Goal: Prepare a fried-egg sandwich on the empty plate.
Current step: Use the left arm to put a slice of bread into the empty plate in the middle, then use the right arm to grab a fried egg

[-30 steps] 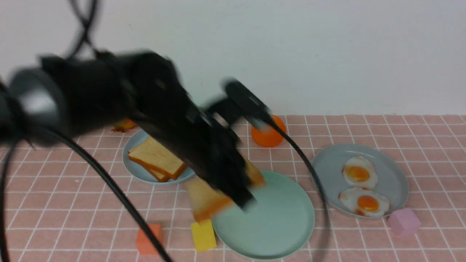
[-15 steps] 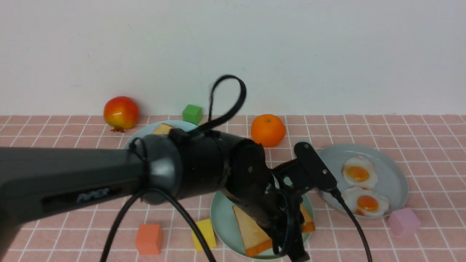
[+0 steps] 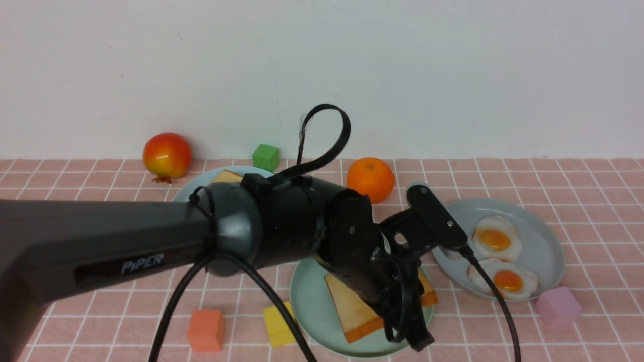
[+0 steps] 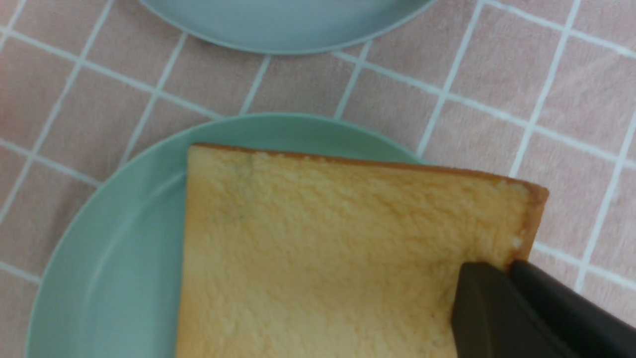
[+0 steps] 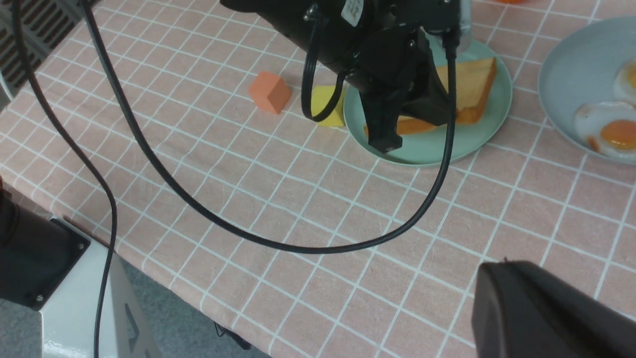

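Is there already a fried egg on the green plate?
No, the mint-green plate holds only a bread slice; both fried eggs sit on the grey-blue plate.

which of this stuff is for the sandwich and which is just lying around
For the job: bread slice, green plate, fried eggs, spare bread on blue plate.
Lying about: red fruit, orange, green block, orange block, yellow block, pink block.
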### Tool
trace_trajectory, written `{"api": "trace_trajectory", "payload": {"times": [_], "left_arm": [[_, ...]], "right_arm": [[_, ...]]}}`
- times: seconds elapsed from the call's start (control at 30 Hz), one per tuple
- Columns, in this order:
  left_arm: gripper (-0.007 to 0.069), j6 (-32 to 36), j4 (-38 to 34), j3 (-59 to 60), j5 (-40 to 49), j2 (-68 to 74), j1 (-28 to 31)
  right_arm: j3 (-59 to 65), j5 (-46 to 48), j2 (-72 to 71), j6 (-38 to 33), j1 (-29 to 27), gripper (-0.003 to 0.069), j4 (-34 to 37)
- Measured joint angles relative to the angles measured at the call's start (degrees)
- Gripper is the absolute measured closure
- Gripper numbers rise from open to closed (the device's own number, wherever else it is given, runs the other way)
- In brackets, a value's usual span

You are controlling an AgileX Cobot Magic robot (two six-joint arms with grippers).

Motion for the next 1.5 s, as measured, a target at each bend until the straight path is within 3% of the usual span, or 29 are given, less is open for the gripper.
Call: {"api": "trace_trajectory", "payload": {"times": [0.37, 0.53, 0.77, 0.9, 1.0, 1.13, 1.2, 1.5], "left_arm": [[0.0599, -6.18, 7.68, -0.07, 1.57, 0.24, 0.00], [0.0512, -6.48, 8.06, -0.07, 2.08, 0.69, 0.00], [0.0277, -9.45, 8.28, -0.07, 2.47, 0.85, 0.00], [0.0242, -15.64, 8.01, -0.07, 3.86, -1.60, 0.00], [0.0306, -19.13, 7.03, -0.07, 5.54, -7.03, 0.00], [0.0543, -22.10, 3.94, 0.45, 7.49, -19.48, 0.00], [0.0613, -22.49, 2.95, 1.94, 7.70, -26.42, 0.00], [0.0613, -22.99, -1.09, 23.47, 5.27, -57.92, 0.00]], "right_arm": [[0.00, 0.10, -0.18, 0.00, 0.00, 0.0636, 0.26], [0.00, 0.10, -0.18, 0.07, 0.00, 0.0634, 0.36], [0.00, 0.98, -0.18, 0.07, 0.00, 0.0632, 1.34], [0.00, 1.42, 0.09, 2.07, 0.00, 0.0627, 0.96], [-0.02, 1.87, 2.13, 3.86, 0.00, 0.0625, -1.44], [-0.07, 1.77, 8.48, 6.12, 0.00, 0.0623, -7.28], [-0.07, 1.05, 12.67, 6.12, 0.00, 0.0622, -9.95], [-3.39, -7.01, 36.15, 6.12, 0.00, 0.0615, -12.66]]}}
